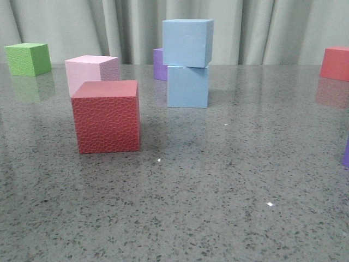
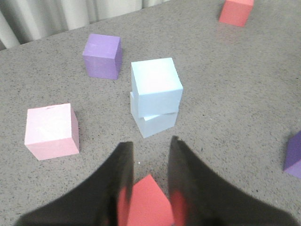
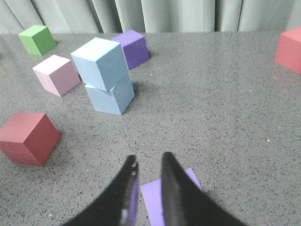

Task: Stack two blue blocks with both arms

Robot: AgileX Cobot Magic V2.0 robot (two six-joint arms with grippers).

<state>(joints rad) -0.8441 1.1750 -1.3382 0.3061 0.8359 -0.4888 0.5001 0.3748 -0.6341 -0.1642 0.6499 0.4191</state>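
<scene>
The two pale blue blocks stand stacked at the middle back of the table. The upper block (image 1: 187,42) rests on the lower block (image 1: 188,86), turned a little and overhanging it. The stack also shows in the left wrist view (image 2: 156,87) and the right wrist view (image 3: 100,63). Neither arm shows in the front view. My left gripper (image 2: 151,143) is open and empty, hanging short of the stack above a red cube (image 2: 146,202). My right gripper (image 3: 148,157) is open with a narrow gap and empty, above a purple cube (image 3: 157,200), well away from the stack.
A red cube (image 1: 106,116) stands front left, with a pale pink cube (image 1: 90,71) behind it. A green cube (image 1: 28,59) is at the far left and a purple cube (image 1: 159,64) behind the stack. Another red cube (image 1: 335,63) is far right, and a purple cube (image 1: 346,153) at the right edge.
</scene>
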